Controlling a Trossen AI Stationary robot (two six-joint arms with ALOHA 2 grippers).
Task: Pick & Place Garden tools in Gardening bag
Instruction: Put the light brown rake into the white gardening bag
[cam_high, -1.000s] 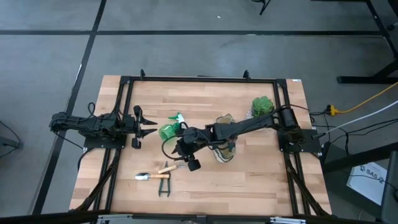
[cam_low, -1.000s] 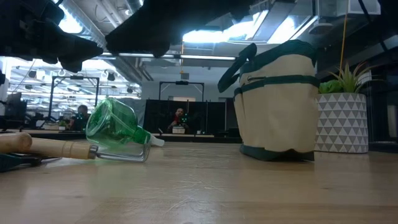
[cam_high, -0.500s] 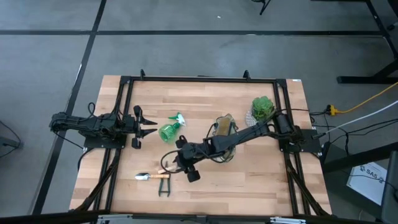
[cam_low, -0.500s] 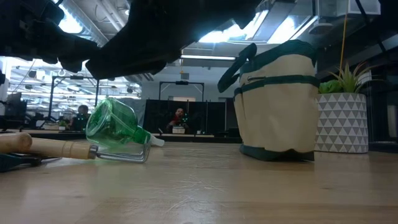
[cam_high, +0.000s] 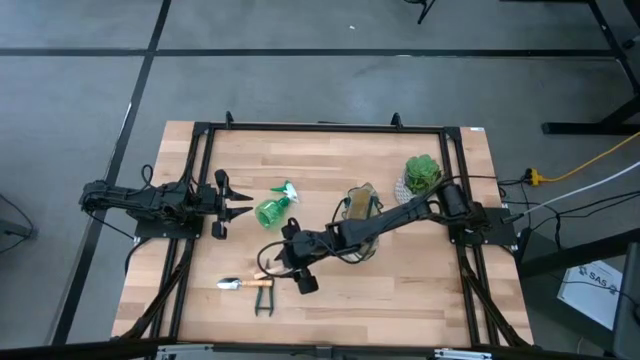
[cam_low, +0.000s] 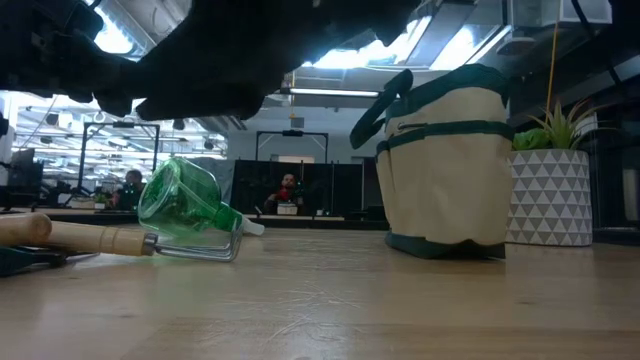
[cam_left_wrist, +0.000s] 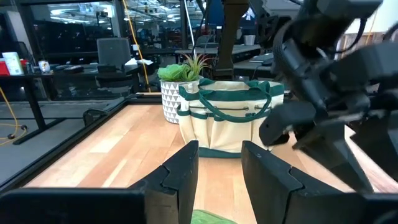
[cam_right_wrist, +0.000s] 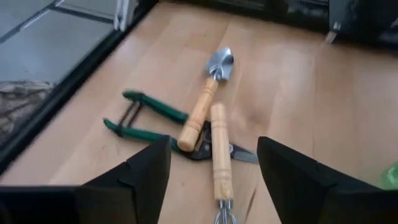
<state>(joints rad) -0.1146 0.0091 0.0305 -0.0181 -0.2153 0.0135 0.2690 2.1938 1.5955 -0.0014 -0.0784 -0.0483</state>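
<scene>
Right end effector (cam_right_wrist: 211, 180), fingers spread wide, hovers above the crossed trowel (cam_right_wrist: 205, 102), hand rake (cam_right_wrist: 219, 155) and pruning shears (cam_right_wrist: 152, 124) on the counter (cam_high: 400, 290), poised to straddle a handle. The gardening bag (cam_high: 360, 215) stands nearby. Left end effector (cam_left_wrist: 217, 180), partly open and empty, waits by the spray bottle (cam_high: 273, 208).

Hand rake (cam_right_wrist: 219, 168) tines are cut off; bag (cam_high: 362, 200) contents possibly hidden.

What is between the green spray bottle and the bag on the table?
Nothing lies on the wood between the spray bottle and the bag; the low view shows a bare stretch. In the high view the open right gripper reaches toward the tools nearby.
</scene>
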